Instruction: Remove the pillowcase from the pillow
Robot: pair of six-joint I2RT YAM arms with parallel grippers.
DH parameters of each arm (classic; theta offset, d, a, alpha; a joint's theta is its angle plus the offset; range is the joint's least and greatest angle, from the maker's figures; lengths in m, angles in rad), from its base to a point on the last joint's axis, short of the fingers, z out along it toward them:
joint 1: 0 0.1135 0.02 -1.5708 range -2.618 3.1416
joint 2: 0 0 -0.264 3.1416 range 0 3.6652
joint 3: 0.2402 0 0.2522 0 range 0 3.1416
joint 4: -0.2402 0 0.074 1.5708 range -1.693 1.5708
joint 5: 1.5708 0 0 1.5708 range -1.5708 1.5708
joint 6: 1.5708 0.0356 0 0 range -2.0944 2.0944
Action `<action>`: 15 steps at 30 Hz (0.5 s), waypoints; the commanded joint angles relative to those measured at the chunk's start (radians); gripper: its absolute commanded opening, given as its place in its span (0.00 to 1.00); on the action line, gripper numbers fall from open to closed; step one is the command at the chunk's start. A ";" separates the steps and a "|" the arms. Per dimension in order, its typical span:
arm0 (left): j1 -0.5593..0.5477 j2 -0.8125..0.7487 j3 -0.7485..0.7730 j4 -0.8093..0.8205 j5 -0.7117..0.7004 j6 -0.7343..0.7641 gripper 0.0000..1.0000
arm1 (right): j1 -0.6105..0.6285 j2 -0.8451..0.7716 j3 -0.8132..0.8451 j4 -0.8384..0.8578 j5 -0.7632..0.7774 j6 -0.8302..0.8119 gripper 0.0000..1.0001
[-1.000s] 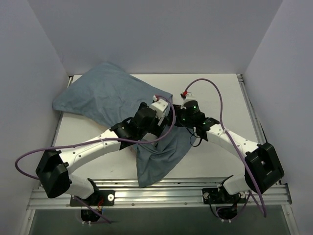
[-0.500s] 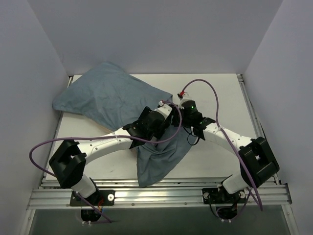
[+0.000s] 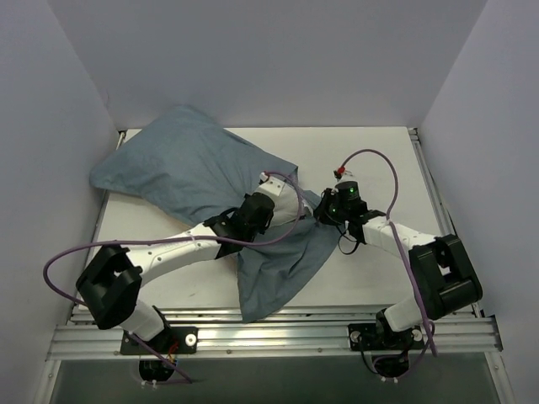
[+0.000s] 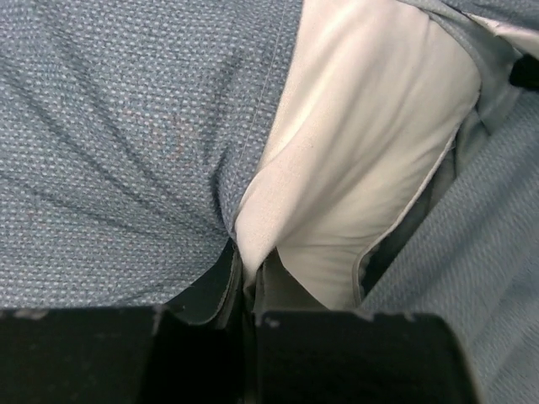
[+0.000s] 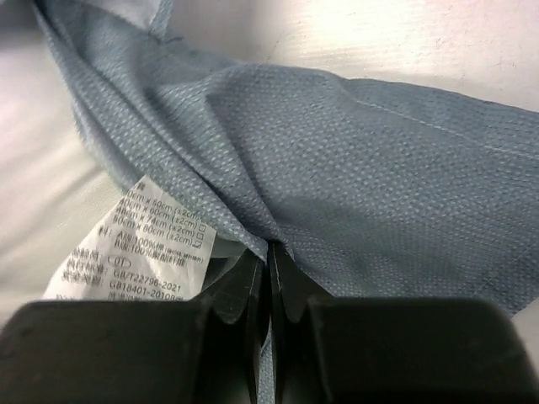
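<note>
left gripper (image 4: 246,290) pinches pillow (image 4: 362,143) corner at its tips, likely anchoring it | right gripper (image 5: 269,278) clamps pillowcase (image 5: 404,168) fold, likely for pulling

Soft, even overhead light with faint shadows; top view sharp, the 2 wrist views dimmer, near edges blurred.

Overhead view down on table (image 3: 379,160), wrist views tight on pillowcase (image 3: 185,168)

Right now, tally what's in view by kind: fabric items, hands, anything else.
pillowcase: 1
pillow: 1, only a white corner showing
hands: 2, left hand and right hand, both pinched shut on fabric
care label: 1
Total: 5
</note>
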 commanded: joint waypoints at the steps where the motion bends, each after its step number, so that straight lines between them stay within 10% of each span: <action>1: 0.026 -0.118 -0.069 -0.089 0.055 -0.029 0.02 | -0.044 -0.021 0.021 -0.011 0.024 -0.015 0.00; 15: 0.167 -0.543 -0.226 0.003 0.388 -0.102 0.02 | -0.094 0.029 0.101 -0.026 0.007 -0.031 0.00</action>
